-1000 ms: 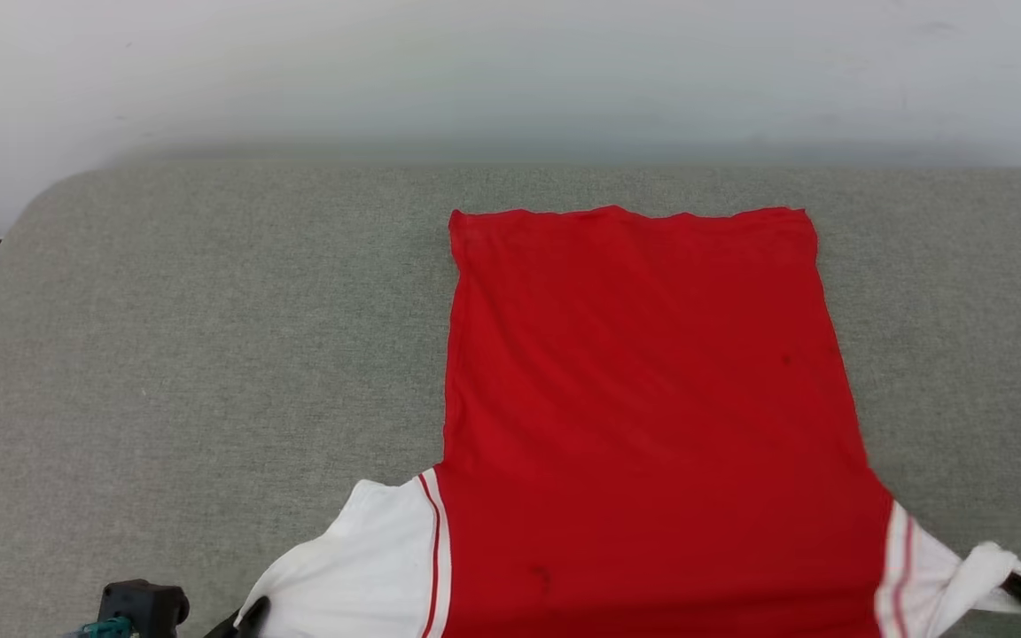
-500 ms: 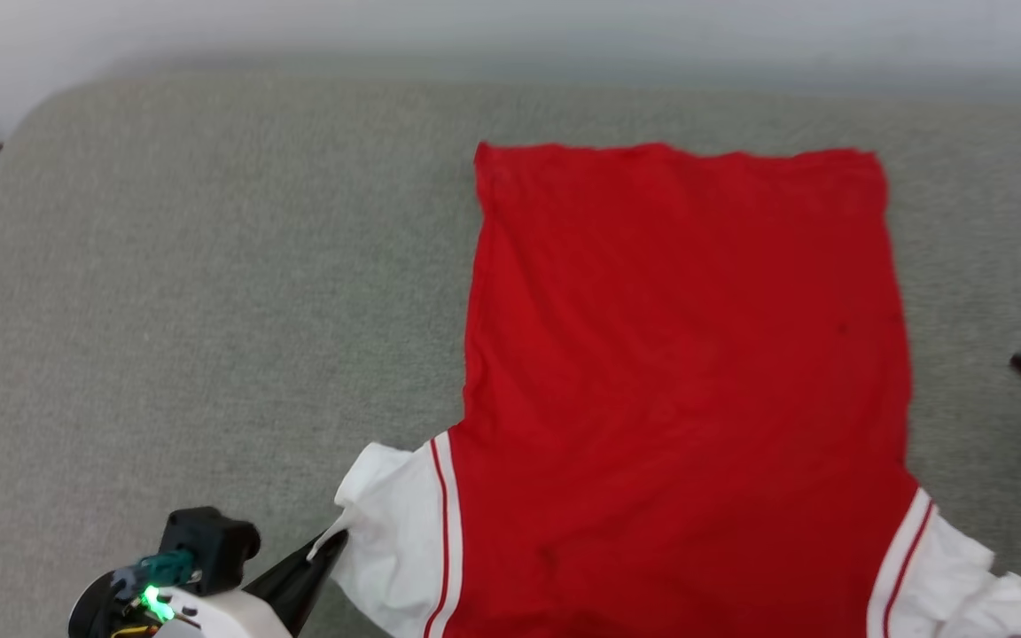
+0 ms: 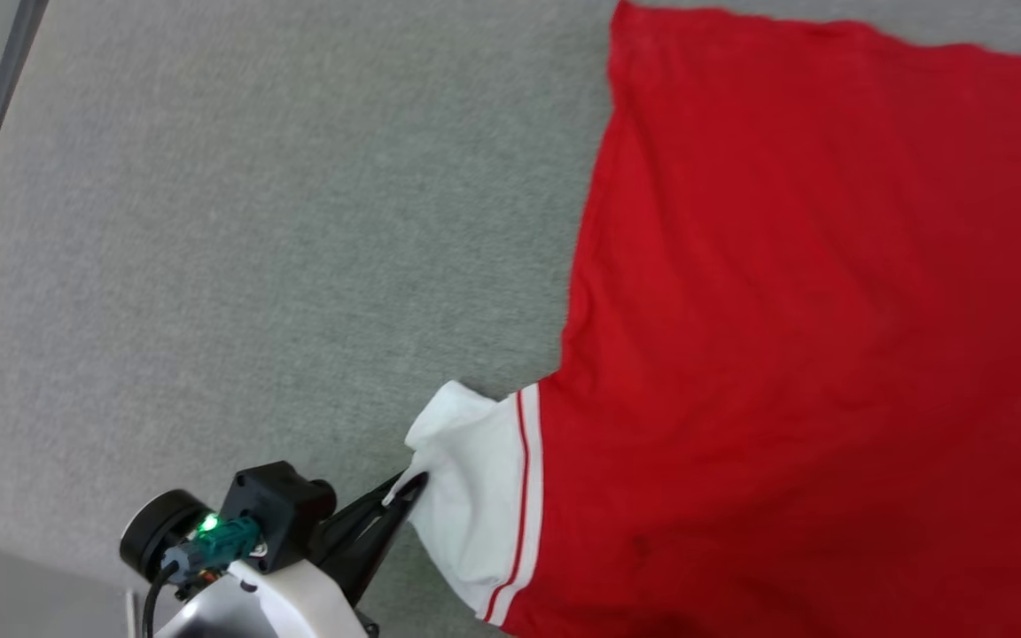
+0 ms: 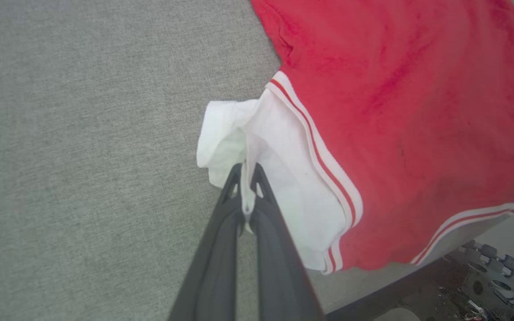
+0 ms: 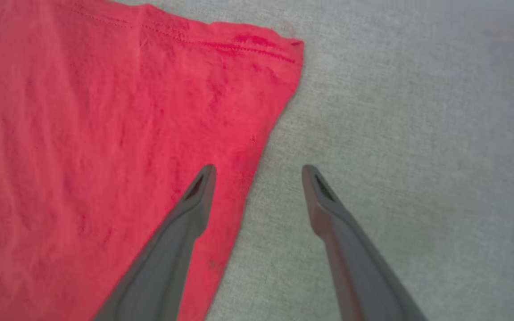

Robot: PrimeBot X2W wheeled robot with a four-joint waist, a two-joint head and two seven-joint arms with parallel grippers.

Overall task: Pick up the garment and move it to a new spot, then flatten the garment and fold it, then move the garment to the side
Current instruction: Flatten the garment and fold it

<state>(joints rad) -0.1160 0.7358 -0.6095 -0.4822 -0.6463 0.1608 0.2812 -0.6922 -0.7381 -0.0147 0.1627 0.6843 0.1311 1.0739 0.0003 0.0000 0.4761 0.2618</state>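
grey fabric surface (image 3: 209,221): red shirt (image 3: 785,310) spread for folding; left gripper (image 4: 246,171) clamped on white sleeve (image 4: 292,178), likely to straighten it; right gripper (image 5: 258,171) wide, empty, over shirt's edge.

Left gripper (image 3: 411,487) clamped; right gripper (image 5: 259,171) spread.
The left gripper extends from the pale left wrist (image 3: 245,607) at the lower left of the head view, fingers pointing up and to the right, jaws pressed together on a pinch of the garment (image 4: 395,133). The right gripper holds its two dark fingers wide apart, gripping nothing.
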